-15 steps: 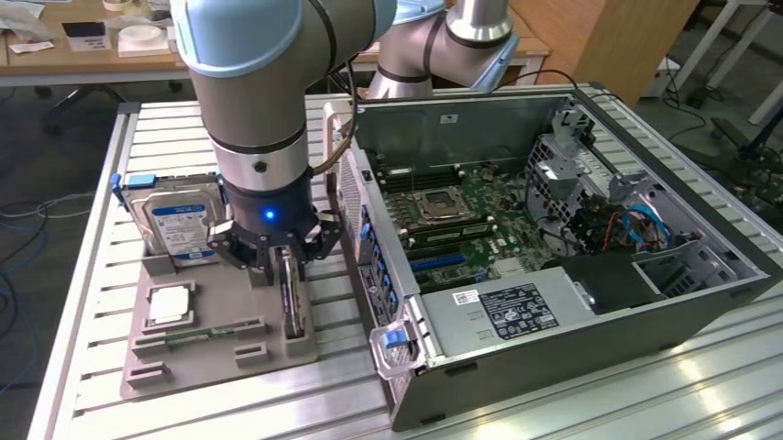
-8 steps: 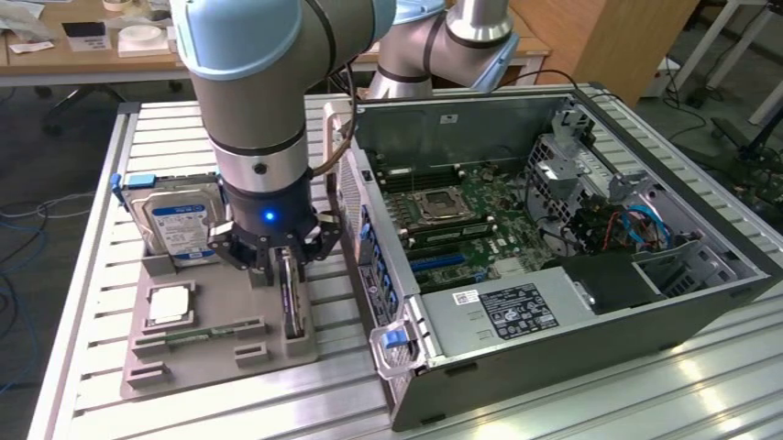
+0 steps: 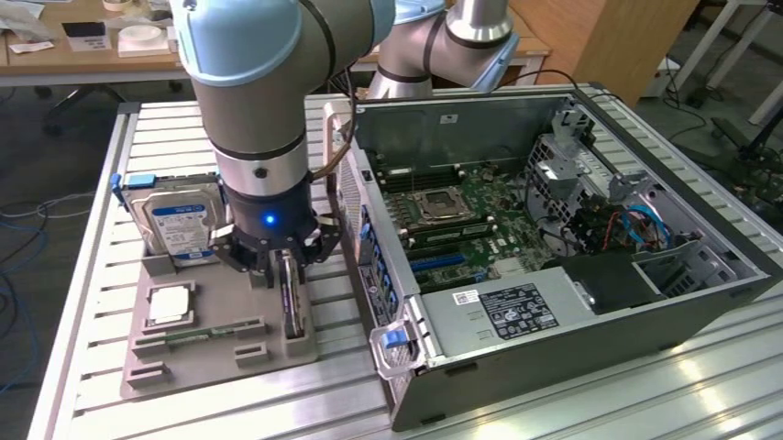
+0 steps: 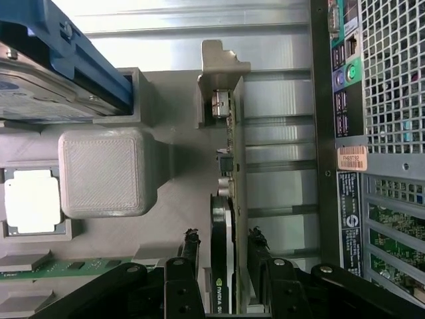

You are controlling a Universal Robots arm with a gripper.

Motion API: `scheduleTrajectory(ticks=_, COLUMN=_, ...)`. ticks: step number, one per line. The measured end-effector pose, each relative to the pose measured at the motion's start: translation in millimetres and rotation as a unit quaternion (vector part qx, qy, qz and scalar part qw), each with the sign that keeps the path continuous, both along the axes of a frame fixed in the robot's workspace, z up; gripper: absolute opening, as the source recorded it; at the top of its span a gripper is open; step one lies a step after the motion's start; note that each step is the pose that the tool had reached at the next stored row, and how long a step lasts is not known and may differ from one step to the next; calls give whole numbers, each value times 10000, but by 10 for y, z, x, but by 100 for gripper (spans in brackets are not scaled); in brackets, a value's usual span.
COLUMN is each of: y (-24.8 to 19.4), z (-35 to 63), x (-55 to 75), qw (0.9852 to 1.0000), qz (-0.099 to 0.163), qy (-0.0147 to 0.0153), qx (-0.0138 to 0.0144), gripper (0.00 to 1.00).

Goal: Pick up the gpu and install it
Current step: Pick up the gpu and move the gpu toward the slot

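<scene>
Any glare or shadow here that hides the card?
Exterior view: light glares off the table slats by the computer case; the card reads dark. Wrist view: the bare table slats are blown out white, the pale chip is washed out, the card is evenly lit.

The gpu [image 3: 290, 302] [image 4: 229, 199] is black on one face, with a silver bracket. In the exterior view, at ten o'clock from it, the hard drive [image 3: 181, 225] [image 4: 40, 86] is silver with a blue-and-white label in a blue frame. The tray [image 3: 202, 371] [image 4: 179, 219] is plain grey, the memory stick [image 3: 202, 335] [image 4: 60, 268] green, and the table [image 3: 86, 330] [image 4: 199, 20] ribbed silver. At three o'clock, the computer case [image 3: 575, 353] is black around a green motherboard [image 3: 471, 234]. The arm [image 3: 251, 82] is grey with pale-blue caps.
</scene>
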State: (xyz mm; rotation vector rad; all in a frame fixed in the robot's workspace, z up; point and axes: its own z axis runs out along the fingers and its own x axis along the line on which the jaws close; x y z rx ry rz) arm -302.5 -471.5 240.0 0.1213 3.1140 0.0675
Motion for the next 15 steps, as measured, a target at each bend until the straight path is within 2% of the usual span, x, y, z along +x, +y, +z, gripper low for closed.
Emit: scheduleTrajectory(ticks=15, y=0, z=-87, x=0, qw=10000, qz=0, qy=-1, qx=1, gripper=43)
